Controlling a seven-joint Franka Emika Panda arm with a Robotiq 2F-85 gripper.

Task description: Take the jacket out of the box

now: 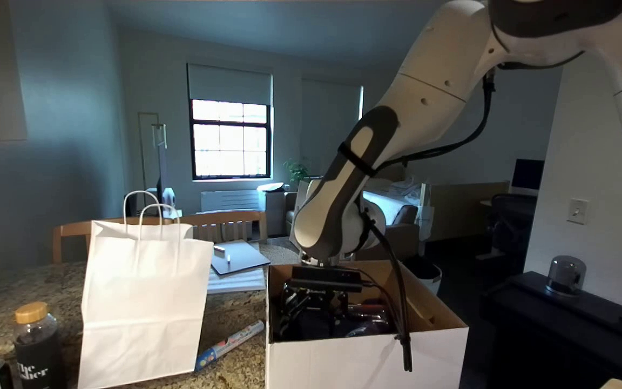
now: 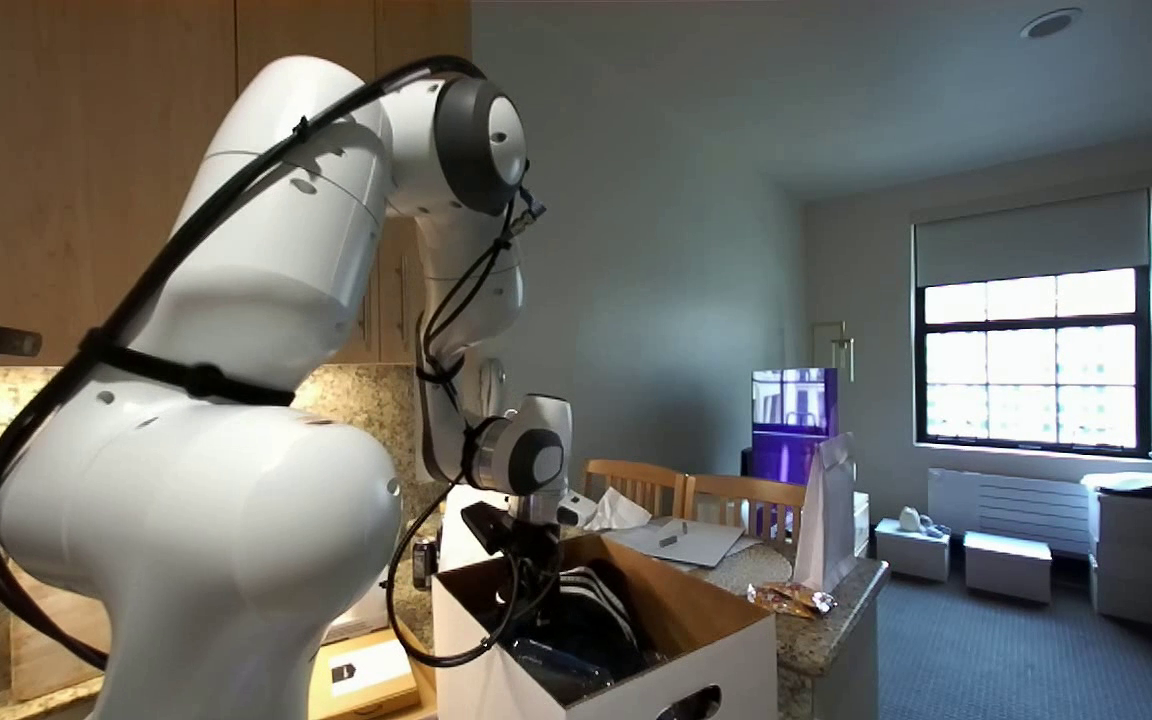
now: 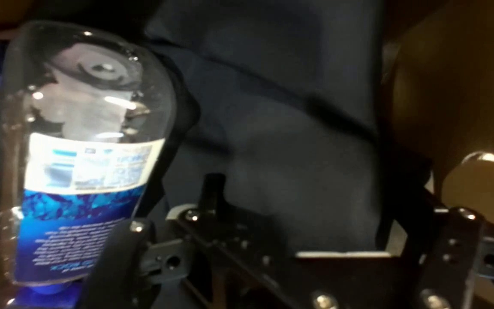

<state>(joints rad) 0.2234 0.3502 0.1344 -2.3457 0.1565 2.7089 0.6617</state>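
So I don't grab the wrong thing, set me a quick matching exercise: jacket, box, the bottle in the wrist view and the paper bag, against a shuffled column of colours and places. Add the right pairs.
Things
1. jacket
2. box
3. bottle in the wrist view
4. paper bag

Colours and places
A. See-through, with a blue and white label
B. White, standing outside the box
C. Black with white stripes
D. White outside, brown inside

Right pairs: 1-C, 2-D, 3-A, 4-B

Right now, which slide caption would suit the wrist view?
Dark jacket and clear, blue-labelled bottle inside the box.
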